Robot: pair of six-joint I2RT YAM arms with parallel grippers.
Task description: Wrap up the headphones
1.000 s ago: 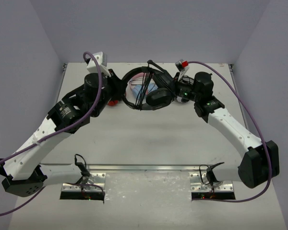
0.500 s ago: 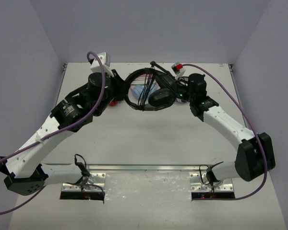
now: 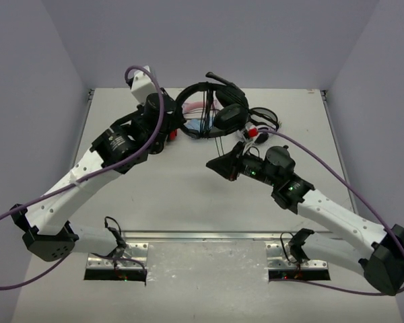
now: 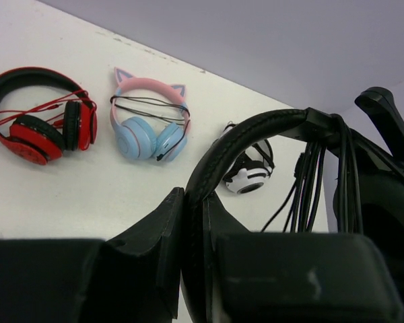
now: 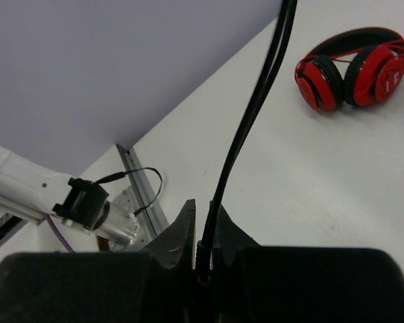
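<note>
The black headphones [image 3: 219, 111] hang above the far middle of the table, several turns of their thin cable wound round the headband [image 4: 256, 131]. My left gripper [image 3: 176, 128] [image 4: 195, 202] is shut on the headband's left side. My right gripper [image 3: 215, 165] [image 5: 203, 212] is nearer the front, below the ear cup, and is shut on the cable [image 5: 246, 128] close to its plug end. From its jaws the cable [image 3: 219, 142] runs taut up to the headphones.
On the table behind the headphones lie a red pair [image 4: 40, 118] [image 5: 353, 67], a pink-and-blue cat-ear pair [image 4: 148, 124] and a white-and-black pair [image 4: 248, 176]. The metal mounting rail [image 3: 202, 237] runs along the near edge.
My right gripper has shut on the cable and drawn back from the ear cup toward the front, pulling the cable taut. My left arm has shifted the headphones slightly farther back.
</note>
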